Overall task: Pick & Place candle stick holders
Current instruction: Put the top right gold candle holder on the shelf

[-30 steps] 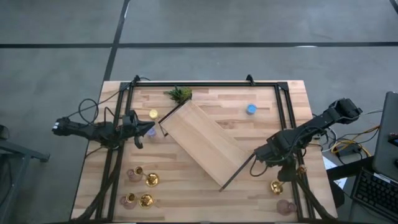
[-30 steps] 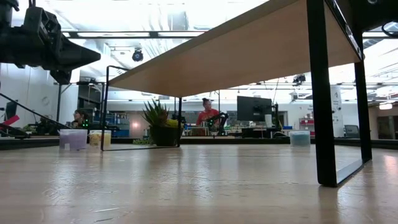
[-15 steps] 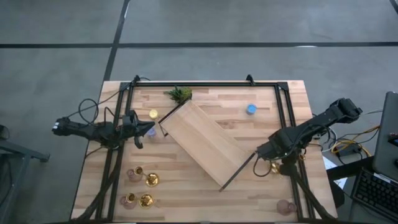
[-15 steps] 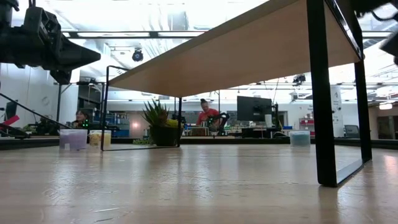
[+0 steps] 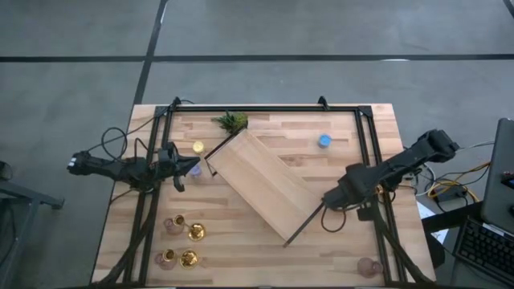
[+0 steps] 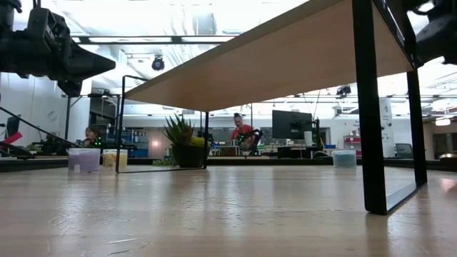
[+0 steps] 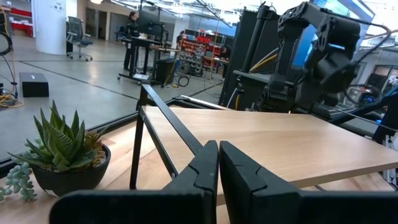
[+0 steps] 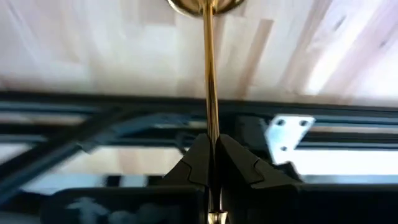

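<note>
The slanted wooden shelf (image 5: 265, 195) lies diagonally across the middle of the worktop (image 5: 265, 128), and everything else sits around it. At the shelf's lower right corner the right claw (image 5: 331, 201) is pinched tight on the slim stem of a gold candlestick (image 8: 209, 74); the wrist view shows the stem running up from between the dark fingers (image 8: 238, 163) to its round foot. Off the shelf's upper left end the left claw (image 5: 193, 165) hangs above the worktop, fingers pressed together on nothing, beside a yellow tealight (image 5: 197, 147). Below the shelf's left side stand two more gold candlesticks (image 5: 196, 232) with two pinkish glass cups (image 5: 173, 225) just beside them. A third pink cup (image 5: 369, 266) sits well off the shelf's lower right. A green plant sprig (image 5: 232, 121) sits just above the shelf's top end, a blue tealight (image 5: 324, 140) to its upper right.
</note>
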Controlling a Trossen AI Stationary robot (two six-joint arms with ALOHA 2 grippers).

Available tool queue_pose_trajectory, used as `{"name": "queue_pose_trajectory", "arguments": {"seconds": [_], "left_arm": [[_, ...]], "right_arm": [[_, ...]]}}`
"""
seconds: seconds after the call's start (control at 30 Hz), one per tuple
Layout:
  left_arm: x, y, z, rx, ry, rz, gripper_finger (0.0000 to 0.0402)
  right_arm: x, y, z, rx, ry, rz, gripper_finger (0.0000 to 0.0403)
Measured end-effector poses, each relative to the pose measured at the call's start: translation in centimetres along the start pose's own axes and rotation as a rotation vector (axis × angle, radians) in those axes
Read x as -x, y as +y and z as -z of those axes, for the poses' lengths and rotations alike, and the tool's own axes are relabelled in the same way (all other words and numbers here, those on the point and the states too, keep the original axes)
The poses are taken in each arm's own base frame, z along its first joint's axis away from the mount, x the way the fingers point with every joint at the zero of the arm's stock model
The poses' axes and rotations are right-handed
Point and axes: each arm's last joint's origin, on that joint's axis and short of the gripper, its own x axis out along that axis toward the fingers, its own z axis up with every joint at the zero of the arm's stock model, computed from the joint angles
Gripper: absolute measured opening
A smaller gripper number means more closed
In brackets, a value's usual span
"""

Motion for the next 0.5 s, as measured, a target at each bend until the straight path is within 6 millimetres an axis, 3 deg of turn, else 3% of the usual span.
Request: {"name": "queue_pose_trajectory", "arguments": {"seconds": [0.13,0.27,0.5], "left_arm": [[0.0,0.0,0.0,0.0,-0.001,0.0,0.0019],[0.0,0.0,0.0,0.001,-0.001,0.0,0.0019],[0.0,0.0,0.0,0.002,-0.003,0.001,0.0019]], "right_arm": [[-0.8,0.3,-1.9,0.056,0.036,0.062,0.0013],[-0.8,0.4,-2.5,0.088,0.059,0.095,0.0013],[0.9,0.4,-2.0,0.095,-0.029,0.078,0.0013]]}}
